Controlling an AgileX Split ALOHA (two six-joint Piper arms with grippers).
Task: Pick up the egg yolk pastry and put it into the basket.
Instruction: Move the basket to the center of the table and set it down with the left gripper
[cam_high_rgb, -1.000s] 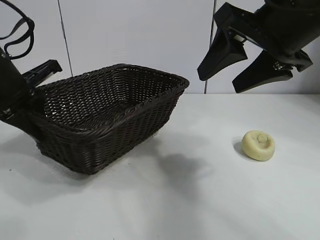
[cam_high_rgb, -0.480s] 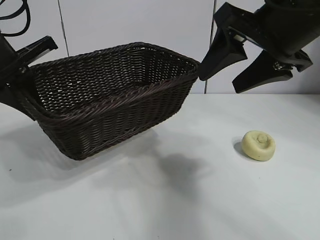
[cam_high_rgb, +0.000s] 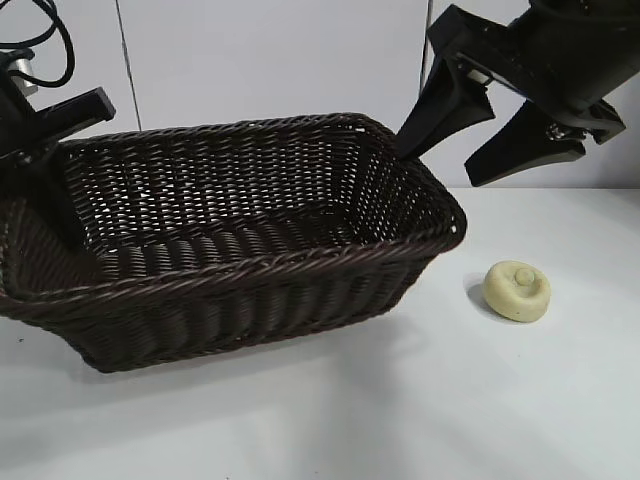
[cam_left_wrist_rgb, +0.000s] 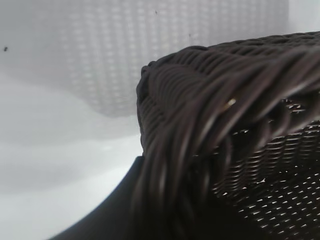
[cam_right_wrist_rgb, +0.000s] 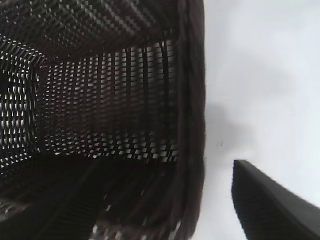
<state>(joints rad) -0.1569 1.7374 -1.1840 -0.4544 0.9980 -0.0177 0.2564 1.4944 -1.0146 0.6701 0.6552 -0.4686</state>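
The egg yolk pastry (cam_high_rgb: 517, 290), a small pale yellow bun with a knob on top, lies on the white table at the right. The dark brown wicker basket (cam_high_rgb: 250, 275) fills the left and middle, tilted. Its right corner reaches close to the pastry and sits under my right gripper. My left gripper (cam_high_rgb: 45, 170) is shut on the basket's left end wall; the left wrist view shows the braided rim (cam_left_wrist_rgb: 200, 100) against one finger (cam_left_wrist_rgb: 115, 215). My right gripper (cam_high_rgb: 437, 165) hangs open and empty above the basket's right corner, up and left of the pastry. The right wrist view looks into the basket (cam_right_wrist_rgb: 125, 100).
The white tabletop (cam_high_rgb: 500, 400) runs in front of and to the right of the basket. A pale wall with vertical seams stands behind. The left arm's cables (cam_high_rgb: 40, 40) loop at the upper left.
The basket, held by my left gripper, has swung toward the camera and to the right. Its right end is now close to the pastry. The right gripper and the pastry have not moved.
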